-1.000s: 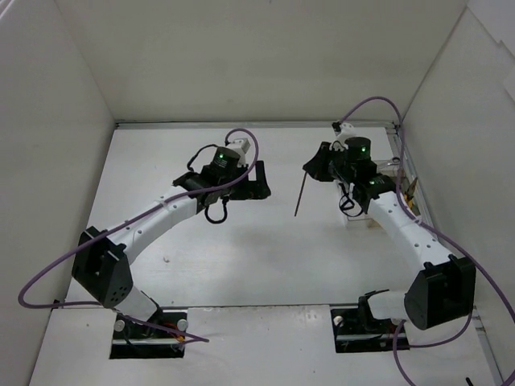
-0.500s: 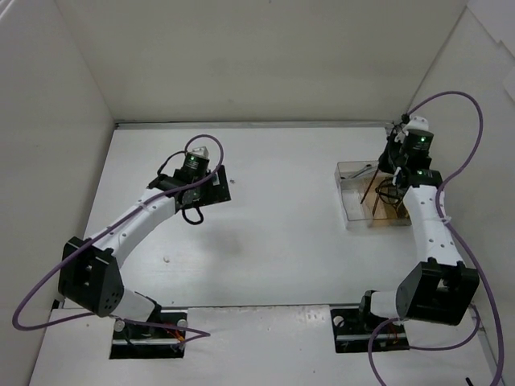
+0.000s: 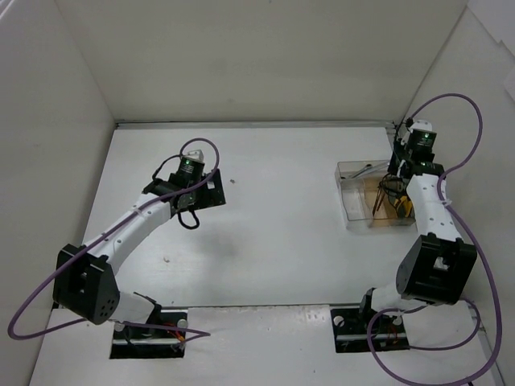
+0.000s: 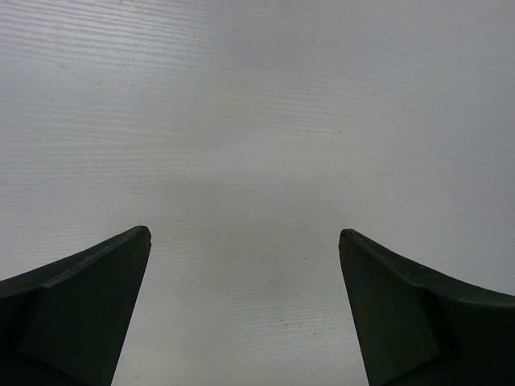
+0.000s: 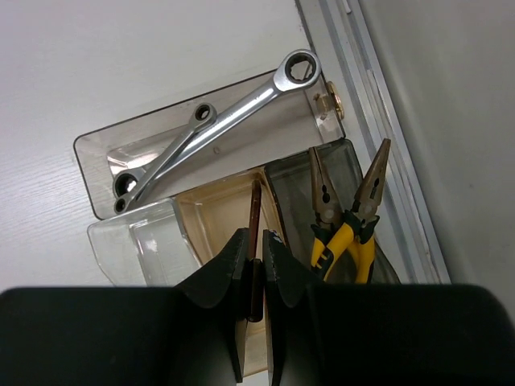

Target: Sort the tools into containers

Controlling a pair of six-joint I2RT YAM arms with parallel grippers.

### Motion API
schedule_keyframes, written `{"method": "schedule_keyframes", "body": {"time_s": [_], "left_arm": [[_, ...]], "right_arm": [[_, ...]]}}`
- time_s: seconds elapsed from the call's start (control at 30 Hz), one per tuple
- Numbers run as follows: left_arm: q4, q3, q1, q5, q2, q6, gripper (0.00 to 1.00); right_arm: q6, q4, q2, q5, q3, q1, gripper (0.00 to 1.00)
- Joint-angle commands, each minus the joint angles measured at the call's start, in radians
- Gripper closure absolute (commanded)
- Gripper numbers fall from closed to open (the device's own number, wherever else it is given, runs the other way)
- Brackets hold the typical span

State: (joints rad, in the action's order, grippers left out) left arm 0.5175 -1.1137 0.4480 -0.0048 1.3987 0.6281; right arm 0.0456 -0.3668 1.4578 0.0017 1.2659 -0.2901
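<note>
Two silver wrenches (image 5: pixel 233 121) lie diagonally in the far clear bin (image 5: pixel 278 149); yellow-handled pliers (image 5: pixel 348 241) rest in the bin nearest the wall (image 5: pixel 290 181), noses toward the far side; a thin reddish-brown stick, pinched by the right gripper (image 5: pixel 255 245), hangs over the tan-bottomed middle bin (image 5: pixel 213 213).

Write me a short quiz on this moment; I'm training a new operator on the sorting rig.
1. True or false: the left gripper is open over bare table.
2. The right gripper is shut on: A a screwdriver, B a thin reddish-brown stick, C nothing.
3. Which tools lie in the bin nearest the wall rail?
Key: 1 true; 2 B; 3 the yellow-handled pliers.
</note>
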Motion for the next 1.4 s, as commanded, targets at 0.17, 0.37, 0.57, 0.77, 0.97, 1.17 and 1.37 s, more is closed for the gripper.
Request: {"method": "schedule_keyframes", "body": {"time_s": [0.17,0.37,0.57,0.77,0.97,1.17,1.37], "left_arm": [[-0.039,0.015,-0.019,0.031,-0.040,-0.027,0.01],[-0.037,0.032,-0.019,0.029,-0.052,-0.028,0.00],[-0.043,0.041,-0.019,0.034,-0.056,-0.024,0.00],[-0.043,0.060,-0.019,0.032,-0.064,-0.022,0.00],[-0.048,0.060,-0.019,0.040,-0.061,-0.022,0.00],[-0.047,0.060,-0.019,0.042,-0.061,-0.022,0.00],[-0.045,0.066,-0.019,0.049,-0.063,-0.019,0.00]], "right_arm": [[-0.075,0.077,0.032,0.047,0.006,-0.009,1.00],[-0.075,0.097,0.079,0.043,-0.016,-0.009,1.00],[-0.050,0.124,0.118,0.026,-0.026,-0.009,1.00],[-0.021,0.138,0.131,0.021,-0.053,-0.009,1.00],[-0.003,0.150,0.139,0.006,-0.080,-0.009,1.00],[0.017,0.166,0.154,-0.025,-0.106,-0.009,0.98],[0.030,0.166,0.168,-0.046,-0.112,-0.007,0.95]]}}
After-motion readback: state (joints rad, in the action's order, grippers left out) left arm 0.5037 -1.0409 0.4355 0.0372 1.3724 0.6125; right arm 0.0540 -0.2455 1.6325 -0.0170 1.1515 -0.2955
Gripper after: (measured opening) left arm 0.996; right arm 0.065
